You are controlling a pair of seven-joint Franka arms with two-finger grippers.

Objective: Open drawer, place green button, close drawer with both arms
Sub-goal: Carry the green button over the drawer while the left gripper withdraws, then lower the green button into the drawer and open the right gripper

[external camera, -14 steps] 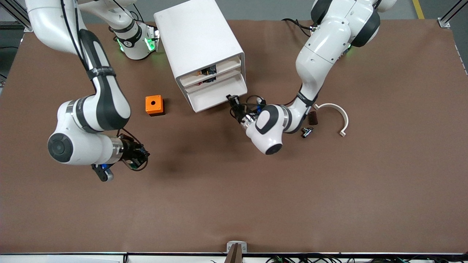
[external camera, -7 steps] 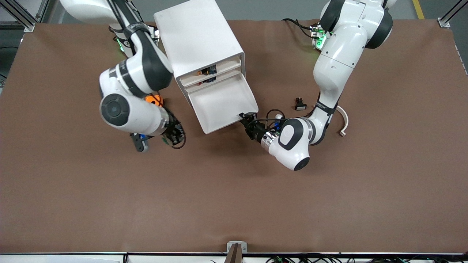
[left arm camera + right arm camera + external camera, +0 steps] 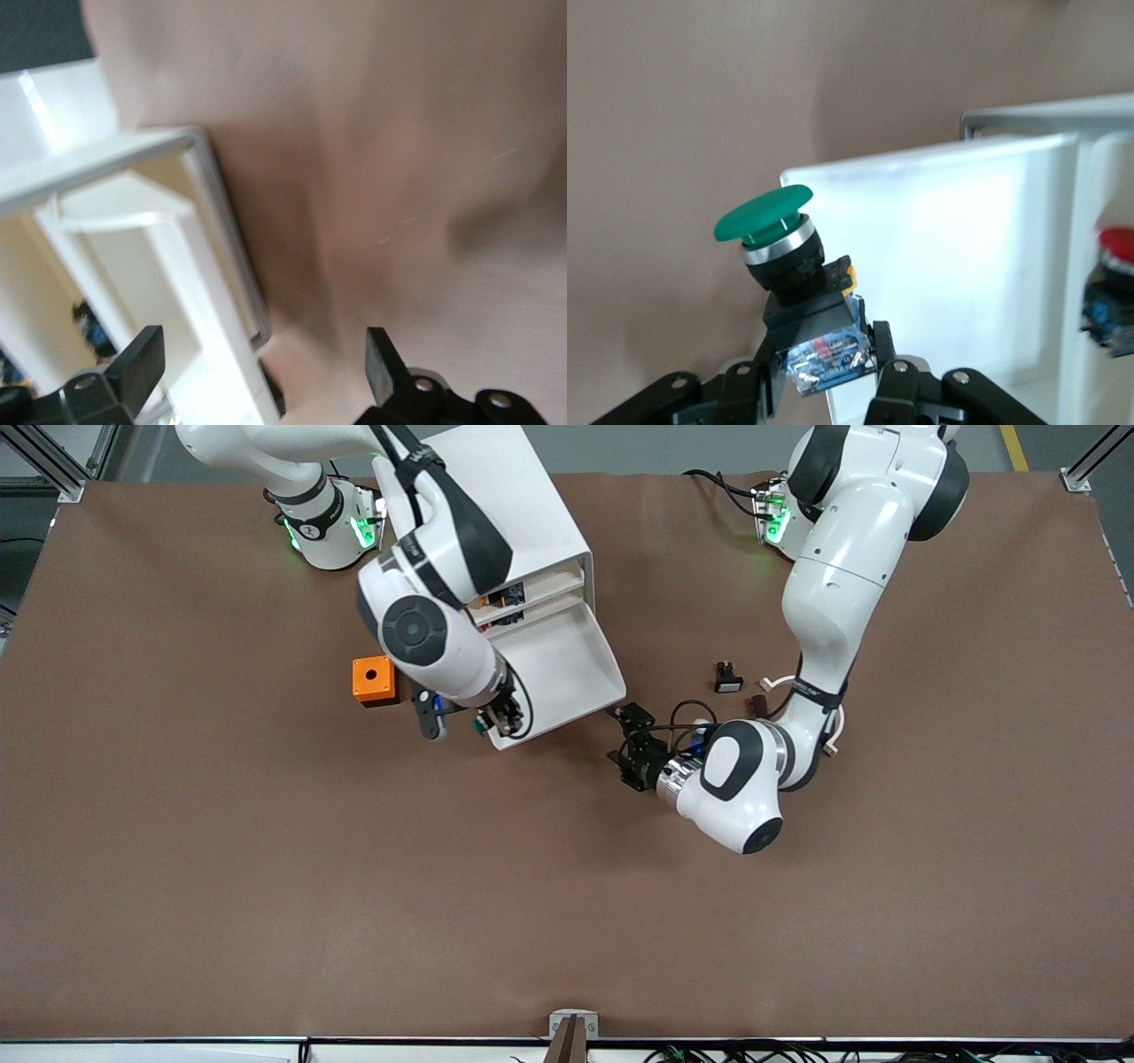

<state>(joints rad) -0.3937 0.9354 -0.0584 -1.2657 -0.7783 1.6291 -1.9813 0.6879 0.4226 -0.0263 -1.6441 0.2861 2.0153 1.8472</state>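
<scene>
The white drawer (image 3: 560, 673), third from the top of the white cabinet (image 3: 483, 522), stands pulled out. My right gripper (image 3: 493, 723) hangs over the drawer's front corner toward the right arm's end. It is shut on the button (image 3: 479, 727). In the right wrist view the gripper (image 3: 824, 363) clamps the button's (image 3: 780, 232) black-and-blue body, green cap outward, over the drawer's edge (image 3: 966, 266). My left gripper (image 3: 624, 737) is open and empty above the table just off the drawer's other front corner. In the left wrist view it (image 3: 261, 363) faces the drawer's corner (image 3: 213, 266).
An orange box (image 3: 374, 680) sits beside the cabinet toward the right arm's end. A black button with a white face (image 3: 727, 679) and a small brown piece (image 3: 756, 706) lie near the left arm's forearm. A red-capped part (image 3: 1116, 244) shows in an upper drawer.
The left gripper pulled the drawer out, let go and drew back from it. The right arm carried the button from the table to the drawer's front corner.
</scene>
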